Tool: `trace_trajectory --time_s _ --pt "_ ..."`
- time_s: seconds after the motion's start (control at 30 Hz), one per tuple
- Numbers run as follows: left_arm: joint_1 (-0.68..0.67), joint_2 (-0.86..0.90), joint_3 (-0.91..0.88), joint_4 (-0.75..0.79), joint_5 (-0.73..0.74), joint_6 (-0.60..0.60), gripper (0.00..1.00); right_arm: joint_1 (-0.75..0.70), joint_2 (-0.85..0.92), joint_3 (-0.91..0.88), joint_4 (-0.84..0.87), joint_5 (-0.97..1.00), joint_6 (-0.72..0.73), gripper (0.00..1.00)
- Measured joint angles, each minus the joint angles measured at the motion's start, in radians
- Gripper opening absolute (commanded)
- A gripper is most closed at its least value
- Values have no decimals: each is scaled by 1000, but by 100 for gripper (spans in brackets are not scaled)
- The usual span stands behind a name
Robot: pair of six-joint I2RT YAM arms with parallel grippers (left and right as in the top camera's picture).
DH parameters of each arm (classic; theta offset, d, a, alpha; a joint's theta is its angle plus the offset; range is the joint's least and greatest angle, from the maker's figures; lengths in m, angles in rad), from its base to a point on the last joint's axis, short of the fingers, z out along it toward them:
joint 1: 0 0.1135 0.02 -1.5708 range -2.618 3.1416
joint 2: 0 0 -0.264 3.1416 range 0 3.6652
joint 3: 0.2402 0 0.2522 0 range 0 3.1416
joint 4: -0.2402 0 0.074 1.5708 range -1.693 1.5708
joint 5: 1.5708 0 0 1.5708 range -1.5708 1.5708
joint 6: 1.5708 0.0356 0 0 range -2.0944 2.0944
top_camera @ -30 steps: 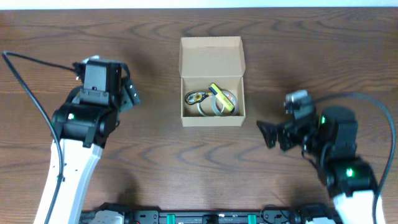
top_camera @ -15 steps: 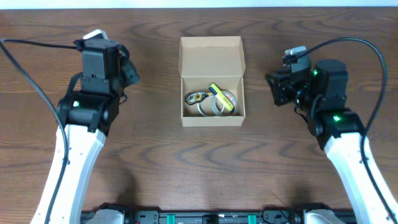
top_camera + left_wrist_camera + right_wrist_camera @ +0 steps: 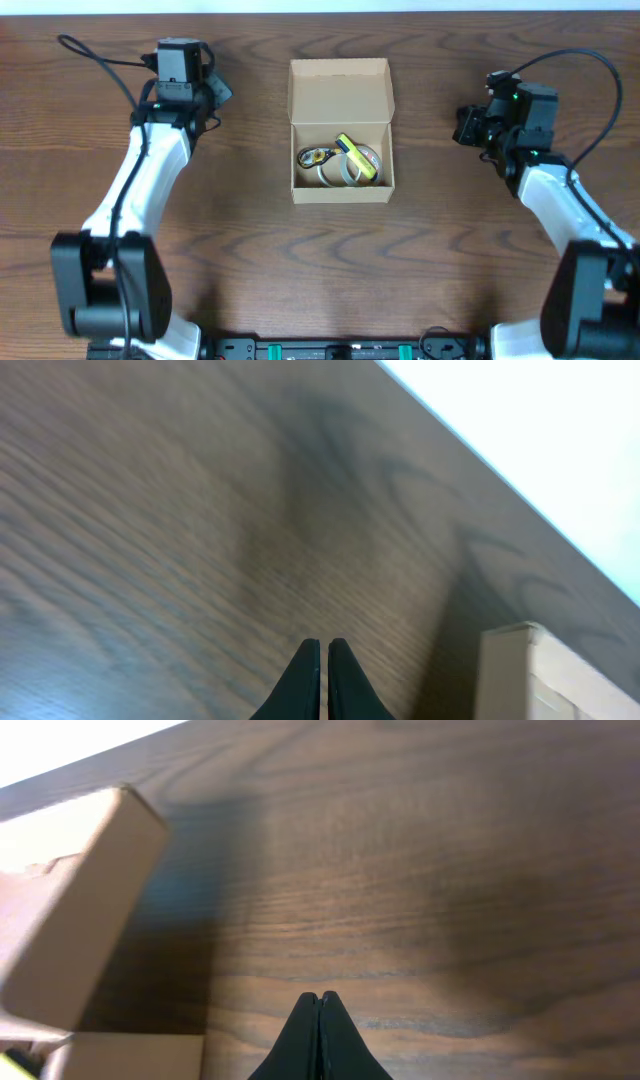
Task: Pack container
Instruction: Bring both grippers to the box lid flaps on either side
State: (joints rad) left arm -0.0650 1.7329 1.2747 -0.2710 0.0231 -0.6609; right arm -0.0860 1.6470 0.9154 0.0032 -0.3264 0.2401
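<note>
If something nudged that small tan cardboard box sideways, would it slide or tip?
Probably slide: the small tan cardboard box sits low and flat on the wooden table. Its open flap lid looks thin, so likely bends.

Count: 1 container (image 3: pixel 340 95). Inside it: 1 yellow item (image 3: pixel 355 158), at least 2 pale tape rolls (image 3: pixel 332 175), exact number unclear. Either side of it: 2 grippers, left gripper (image 3: pixel 322 650) and right gripper (image 3: pixel 319 1000).

- Left claw (image 3: pixel 216 90) has moved toward the far edge of the desk (image 3: pixel 450 250) and closed.
- Right claw (image 3: pixel 463 126) has moved the same way and closed too.
</note>
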Motion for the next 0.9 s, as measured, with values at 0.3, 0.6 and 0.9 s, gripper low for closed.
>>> trace_trajectory --time_s 0.3,0.6,0.9 --pt "3 200 0 191 149 -137 6 -7 251 20 193 -125 193 1" --pt "3 317 0 324 333 -276 6 14 421 175 203 -241 327 1" --pt "2 386 0 404 516 -345 6 133 463 224 215 -276 385 1"
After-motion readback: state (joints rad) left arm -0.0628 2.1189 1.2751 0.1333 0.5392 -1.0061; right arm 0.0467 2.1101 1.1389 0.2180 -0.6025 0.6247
